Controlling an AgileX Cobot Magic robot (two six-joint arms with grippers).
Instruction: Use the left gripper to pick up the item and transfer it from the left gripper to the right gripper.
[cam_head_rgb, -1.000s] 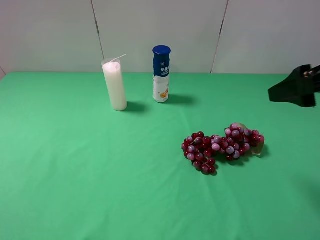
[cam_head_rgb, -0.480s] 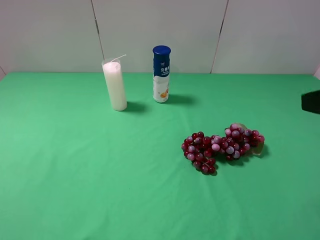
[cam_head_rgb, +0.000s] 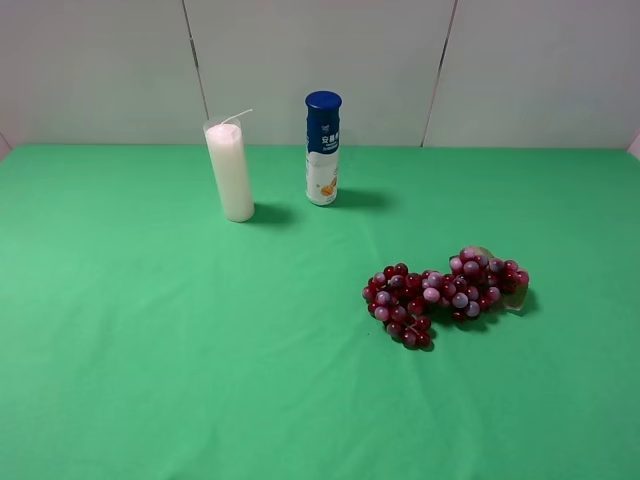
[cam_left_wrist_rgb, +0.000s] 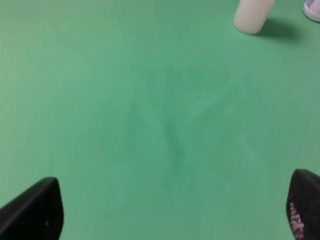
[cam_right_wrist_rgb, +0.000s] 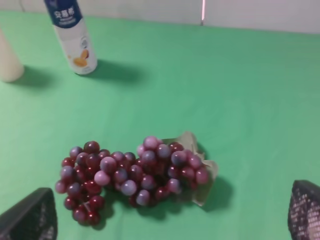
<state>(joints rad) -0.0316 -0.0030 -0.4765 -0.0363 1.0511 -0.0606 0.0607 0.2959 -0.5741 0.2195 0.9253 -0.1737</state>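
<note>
Grapes (cam_right_wrist_rgb: 132, 175) well away from spread right claw (cam_right_wrist_rgb: 170, 212) tips — untouched.

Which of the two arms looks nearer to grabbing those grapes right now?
The right gripper: its camera looks at a slant on the grapes beyond its open fingers. The left gripper sees only bare green cloth, the candle and the base of the bottle, though the task assigns it the pickup.

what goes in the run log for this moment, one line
phase: retreat | grapes: on cloth, untouched | left end effector: open, empty | right end effector: open, drawn back from grapes

bright even light, short soft shadows, wrist views slightly blurred.
</note>
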